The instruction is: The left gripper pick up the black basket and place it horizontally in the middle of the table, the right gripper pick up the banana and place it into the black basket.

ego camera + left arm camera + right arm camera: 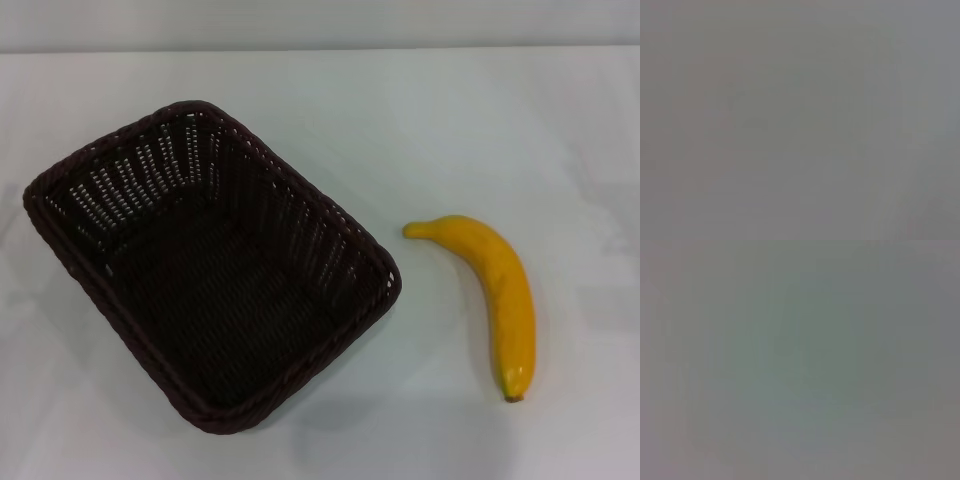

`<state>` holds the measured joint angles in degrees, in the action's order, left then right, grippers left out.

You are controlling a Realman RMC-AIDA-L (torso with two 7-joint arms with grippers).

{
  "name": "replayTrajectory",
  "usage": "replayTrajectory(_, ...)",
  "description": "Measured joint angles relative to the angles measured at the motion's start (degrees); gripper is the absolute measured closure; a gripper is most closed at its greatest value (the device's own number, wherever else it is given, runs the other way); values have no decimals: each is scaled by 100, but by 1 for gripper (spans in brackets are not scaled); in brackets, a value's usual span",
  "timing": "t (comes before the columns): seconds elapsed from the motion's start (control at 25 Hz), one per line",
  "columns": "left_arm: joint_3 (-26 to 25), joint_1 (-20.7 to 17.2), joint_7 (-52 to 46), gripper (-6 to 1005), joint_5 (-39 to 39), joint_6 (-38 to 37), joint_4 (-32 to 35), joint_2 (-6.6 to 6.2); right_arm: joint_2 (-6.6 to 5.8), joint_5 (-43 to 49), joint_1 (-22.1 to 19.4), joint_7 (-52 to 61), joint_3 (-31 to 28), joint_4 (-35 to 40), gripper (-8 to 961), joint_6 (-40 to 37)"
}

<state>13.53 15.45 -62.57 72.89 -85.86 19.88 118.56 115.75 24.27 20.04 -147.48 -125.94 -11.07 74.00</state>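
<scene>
The black basket (215, 275) sits skewed on the white table (450, 120), left of centre, holding nothing. The banana (495, 290) lies on the table well to its right, apart from it. Neither gripper shows, so I can't tell their state.

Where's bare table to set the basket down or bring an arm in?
Bare table runs along the far edge beyond the black basket and the banana, and along the near edge under both. The strip between basket and banana is narrower. Neither gripper is in view.
</scene>
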Motion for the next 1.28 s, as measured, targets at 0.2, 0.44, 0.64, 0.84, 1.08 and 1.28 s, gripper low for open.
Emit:
replayTrajectory(0.2,-5,-28,0,125,-26,0,7,3,3,-1,0,1,0,0,111,-1)
replayTrajectory(0.44,10,-48,-40,127,-12,0,33,-2,9,-1,-1,1,0,0,111,-5)
replayTrajectory(0.64,69,-15,-648,129,358,5,166,-230,9,-1,7,4,0,0,111,-9)
replayTrajectory(0.84,131,15,-2088,130,1142,171,948,-517,9,-1,16,8,7,0,111,-12)
replayTrajectory(1.08,697,164,-4435,132,2481,279,2272,-1140,9,-1,42,9,9,0,112,-23)
replayTrajectory(1.28,1708,416,-5605,134,3454,244,3053,-1690,9,-12,64,4,9,0,112,-32)
